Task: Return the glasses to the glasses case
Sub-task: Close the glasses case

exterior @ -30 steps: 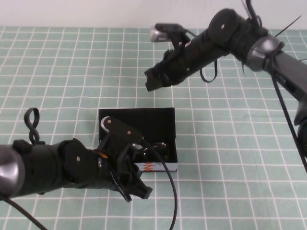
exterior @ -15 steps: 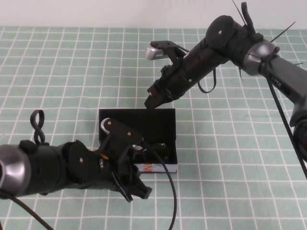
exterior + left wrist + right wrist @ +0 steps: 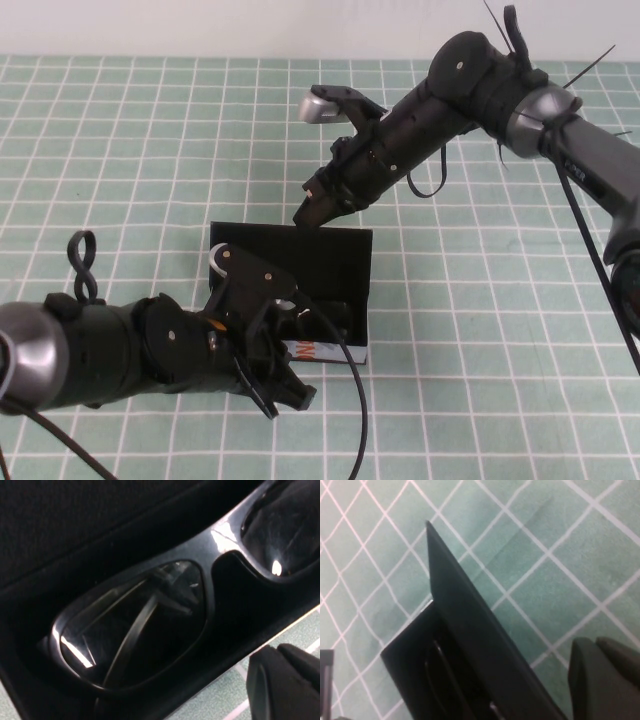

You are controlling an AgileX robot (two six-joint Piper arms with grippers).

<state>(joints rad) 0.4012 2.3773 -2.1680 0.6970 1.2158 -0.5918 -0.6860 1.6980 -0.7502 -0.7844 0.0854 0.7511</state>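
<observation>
Right gripper (image 3: 305, 213) reaches down from the far right of the table and has its tip at the far edge of the raised lid (image 3: 300, 245) of the glasses case (image 3: 345, 330); its fingers are closed on nothing. The left gripper (image 3: 283, 392) sits low at the case's near front corner, over the printed front side, and its fingers are closed on nothing too. Inside the black case lie the glasses (image 3: 150, 625), lenses facing up and catching small glints, the frame running along the front wall. The case stands near the middle of a pale green mat (image 3: 120, 180) ruled with a white grid, which covers the table. Beyond the mat's far edge runs a plain pale wall (image 3: 200, 25).
</observation>
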